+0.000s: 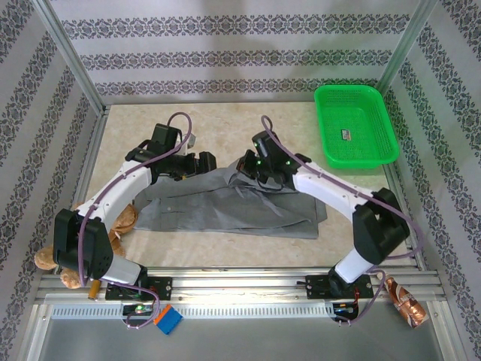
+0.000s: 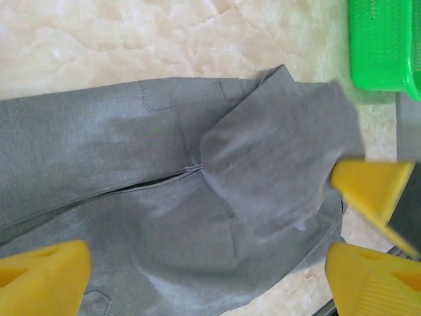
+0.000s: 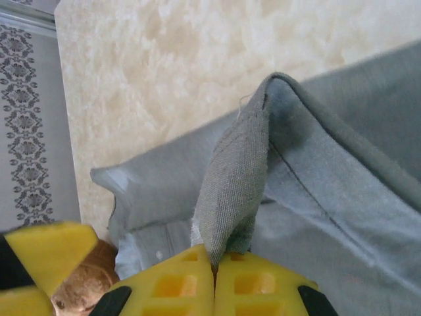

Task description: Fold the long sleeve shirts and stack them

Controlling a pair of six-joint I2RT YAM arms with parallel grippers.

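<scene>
Marbled tabletop (image 1: 225, 124) bears the grey shirt (image 1: 225, 204); my right pincer (image 3: 214, 262) pinches a raised fold of it, my left pincer (image 2: 207, 255) hangs open above.

Beige table (image 1: 225, 128) with grey shirt (image 1: 225, 210), green basket (image 1: 361, 163), plush toy (image 1: 126, 218).

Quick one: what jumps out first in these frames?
The grey shirt lies spread across the middle of the table, between both arms. The right hand is shut on a raised fold of it, while the left hand hovers open by its far edge. The bright green basket sits in the far right corner.
</scene>
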